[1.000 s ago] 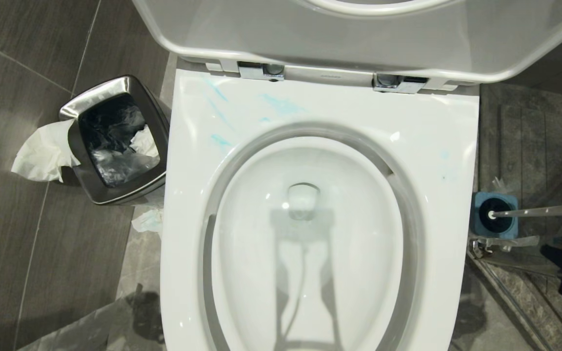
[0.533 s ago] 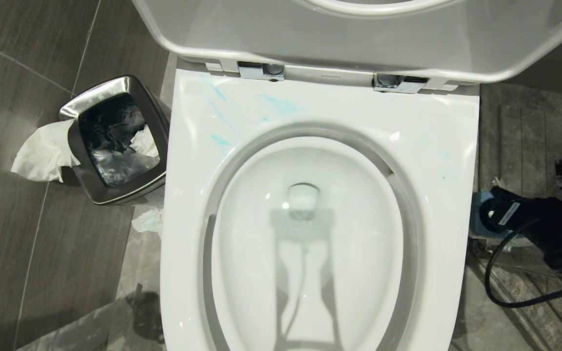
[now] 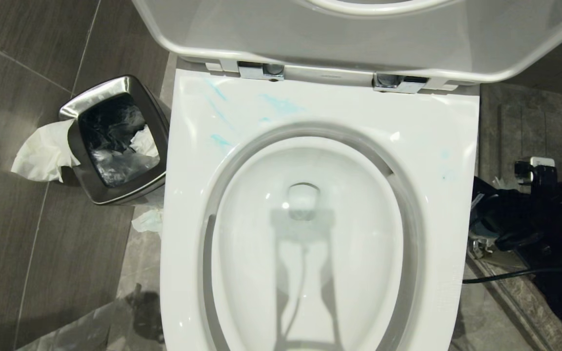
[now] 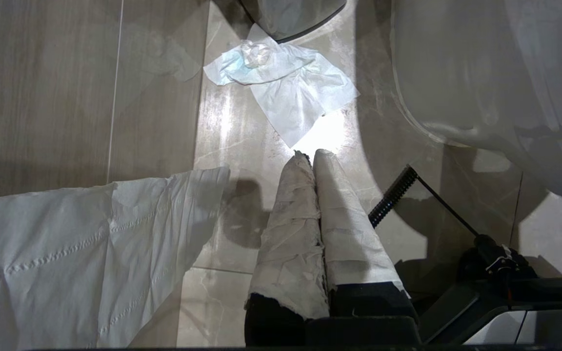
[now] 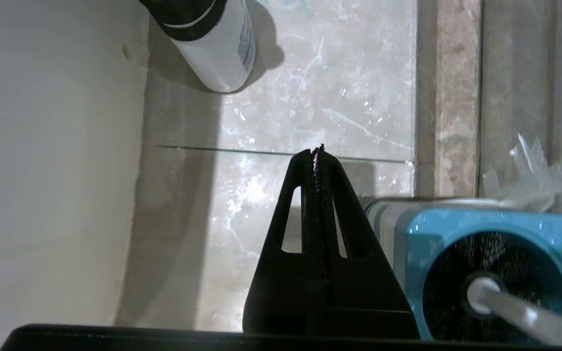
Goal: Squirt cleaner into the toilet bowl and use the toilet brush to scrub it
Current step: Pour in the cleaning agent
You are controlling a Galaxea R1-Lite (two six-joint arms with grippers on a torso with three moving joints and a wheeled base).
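Head view: the right arm (image 3: 530,214) has swung in beside the toilet bowl (image 3: 320,146) on its right, where half a second ago it sat a little further out and a second ago only a corner of it showed.
Brush then and now: a second back the blue holder and white handle stood in plain sight by the bowl; from above the arm now covers them.
Right gripper (image 5: 318,152): clenched, empty, tips pressed together, hanging over the floor between the bowl's outer wall and the holder (image 5: 491,263).
Toilet brush (image 5: 486,295): parked in its holder, dark bristles down, handle slanting out just beside the claw, not touched.
Bottle (image 5: 217,44): a white bottle with a dark band stands further along the floor near the bowl wall; whether it is the cleaner I cannot tell.
Cleaner (image 3: 281,105): thin teal smears on the rim near the hinges.
Left gripper (image 4: 311,158): clenched on nothing, paper-wrapped fingers low over the floor near some tissue (image 4: 286,83).
Meaning: I'd judge this an approach; the jaws must open before anything can be picked up.
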